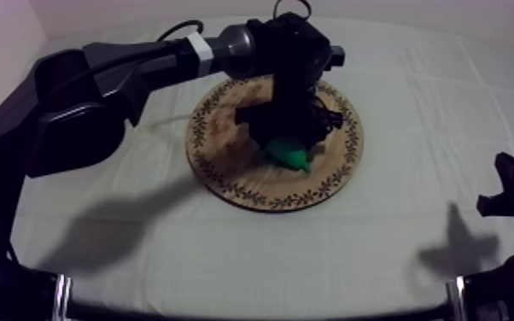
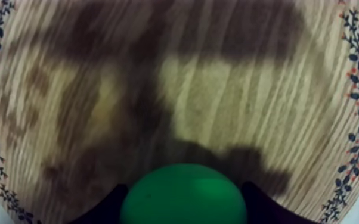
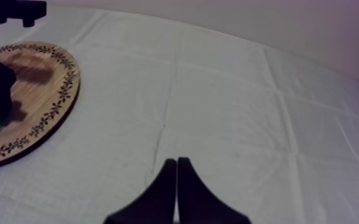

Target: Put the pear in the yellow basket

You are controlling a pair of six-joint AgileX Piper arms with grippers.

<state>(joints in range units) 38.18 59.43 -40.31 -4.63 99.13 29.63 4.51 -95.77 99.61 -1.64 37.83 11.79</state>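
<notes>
Mid-frame, left pincer (image 1: 287,142) grips the pear (image 1: 293,158) across its belly — likely light, hard, slippery; right pincer (image 3: 176,173) closed on nothing.

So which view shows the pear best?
The left wrist view: the pear is close, held in the left hand. In the top view that hand covers part of it; in the right wrist view it is far off.

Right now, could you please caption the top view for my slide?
Left gripper grips the pear on the wooden board; right gripper rests aside.
</notes>
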